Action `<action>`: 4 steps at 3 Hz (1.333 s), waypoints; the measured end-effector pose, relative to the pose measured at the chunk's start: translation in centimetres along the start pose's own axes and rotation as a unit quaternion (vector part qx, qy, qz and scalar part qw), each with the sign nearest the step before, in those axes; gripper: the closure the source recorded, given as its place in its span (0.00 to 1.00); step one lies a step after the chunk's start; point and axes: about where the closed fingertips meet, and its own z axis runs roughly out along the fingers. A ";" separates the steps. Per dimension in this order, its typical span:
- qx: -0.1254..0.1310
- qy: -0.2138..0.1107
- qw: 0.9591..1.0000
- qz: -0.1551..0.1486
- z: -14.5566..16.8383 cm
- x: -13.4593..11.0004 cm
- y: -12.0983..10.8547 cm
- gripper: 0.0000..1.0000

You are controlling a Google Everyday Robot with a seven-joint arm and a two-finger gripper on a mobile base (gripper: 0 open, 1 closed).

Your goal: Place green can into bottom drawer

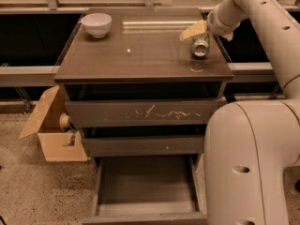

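Evidently not yet carrying, the gripper (204, 34), fingers open, hovers just above the green can (200, 47) on the far right of the cabinet top (140, 55); next it must grip the can and lower it into the open bottom drawer (145, 182).

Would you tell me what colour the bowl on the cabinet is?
The bowl is white, seen in the camera view; the gripper is at the green can.
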 end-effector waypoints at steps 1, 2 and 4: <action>0.003 -0.003 1.000 -0.003 0.6 -0.2 0.1 0.00; 0.008 0.008 1.000 -0.011 1.4 0.0 0.4 0.00; 0.009 0.036 0.999 -0.017 3.0 1.1 0.8 0.26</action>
